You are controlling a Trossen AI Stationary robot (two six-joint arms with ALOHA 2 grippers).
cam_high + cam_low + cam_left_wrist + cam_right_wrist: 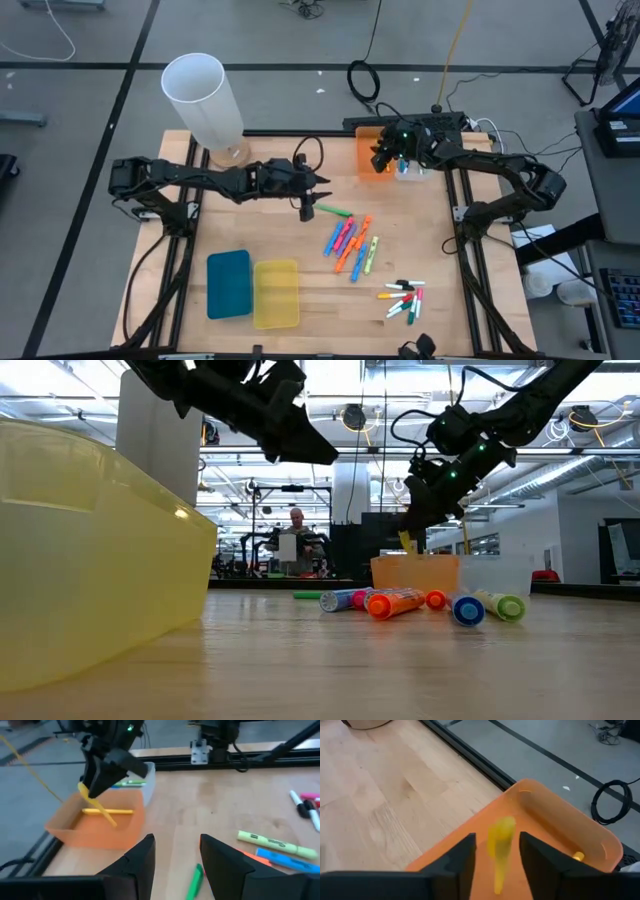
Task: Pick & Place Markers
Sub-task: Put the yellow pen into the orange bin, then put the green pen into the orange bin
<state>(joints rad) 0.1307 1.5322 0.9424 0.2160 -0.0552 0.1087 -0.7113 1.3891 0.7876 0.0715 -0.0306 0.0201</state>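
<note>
Markers of two kinds are spread over the wooden table [300, 330]. A fan of orange, blue, pink and yellow-green highlighters [350, 243] is seen right of the table's middle, and a smaller cluster of thin white pens [402, 300] with red, green and black caps is found nearer the front right corner. A single green marker [331, 211] is laid apart from the fan, just beside the left gripper [307, 207].

The right gripper [382, 160] is held above the orange bin [97, 827] at the table's far edge. Its fingers are parted, and a blurred yellow highlighter [499, 851] is seen between them over the bin's inside; whether it is touched by the pads cannot be told. In the left wrist view this highlighter is tilted, its lower end reaching down toward the bin. Another yellow marker [107, 811] is already laid flat in the bin. A clear bin [142, 779] holding a few pens is set just beside the orange one.

The left gripper is pointed mostly sideways over the table with its fingers apart and nothing clasped, the green marker on the wood just under it.

A blue bin [229, 283] and a yellow bin [275, 293] are placed side by side near the front left, and a white cylinder [203, 100] is stood at the far left corner.
</note>
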